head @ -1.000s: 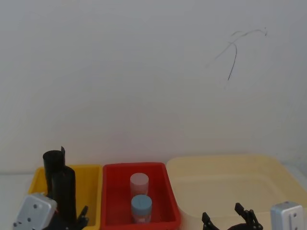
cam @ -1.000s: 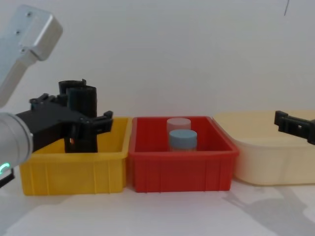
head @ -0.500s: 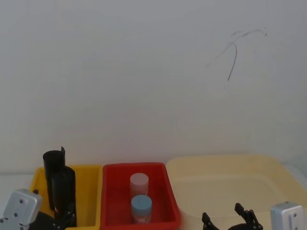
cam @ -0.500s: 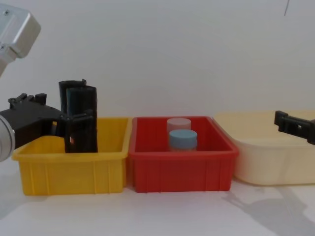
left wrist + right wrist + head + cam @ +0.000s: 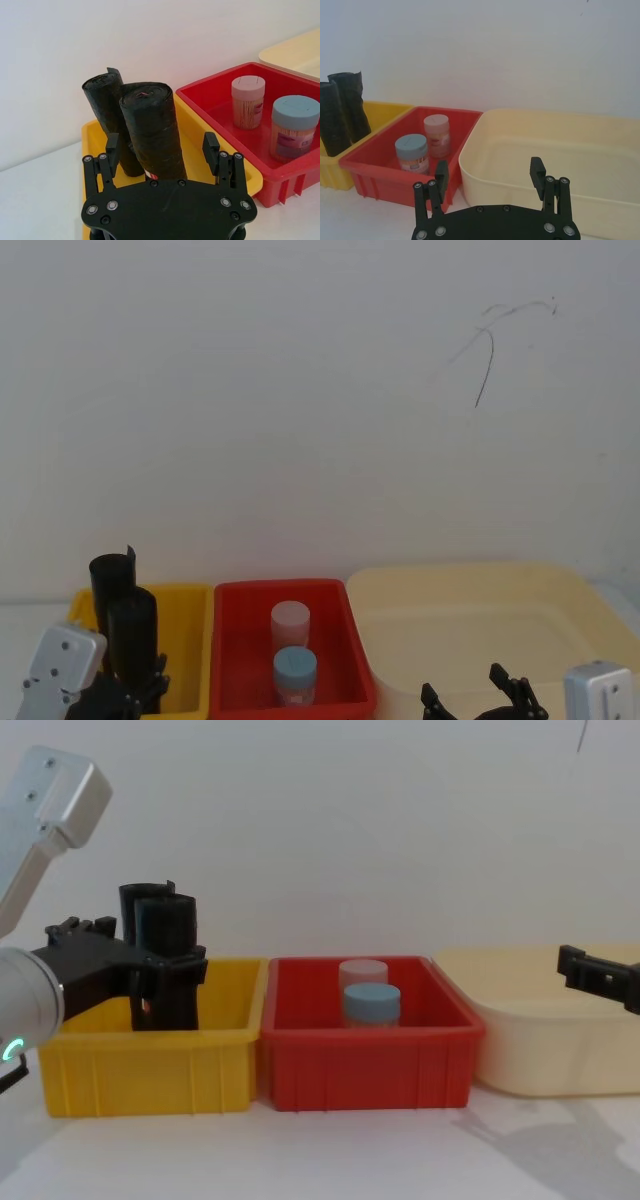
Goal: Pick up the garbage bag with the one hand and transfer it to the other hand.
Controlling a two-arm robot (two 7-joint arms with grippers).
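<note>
1. The cream tub (image 5: 540, 1040) is the biggest thing on the table and sits on the robot's right. The right gripper (image 5: 489, 172) is parked on its near side, fingers spread with nothing in them.
2. The red bin (image 5: 365, 1070) is in the middle and the yellow bin (image 5: 150, 1070) is on the left, with their walls just about touching.
3. The left gripper (image 5: 161, 147) is at the yellow bin. It's spread wide with a finger on each side of the garbage bag, and there's a visible gap on both sides, so it's not pinching yet.
4. The garbage bag (image 5: 150, 125) stands upright in the yellow bin, poking well above the rim.
   - It's probably light, and firm as a roll but a bit squashy.
   - The plastic looks slick, though the crinkled bands should give some bite.
   - Best bet is a mid-height grab just above the rim, which leaves the top free for the other gripper.
5. The roll with the loose flap (image 5: 102, 100) stands right behind it, touching or nearly so. That's the main snag, since one finger could catch it or drag it along. The bin wall also limits how low the grab can go.
6. A blue-capped jar (image 5: 295, 127) and a pink-capped jar (image 5: 248, 100) stand in the red bin, well out of the way.
</note>
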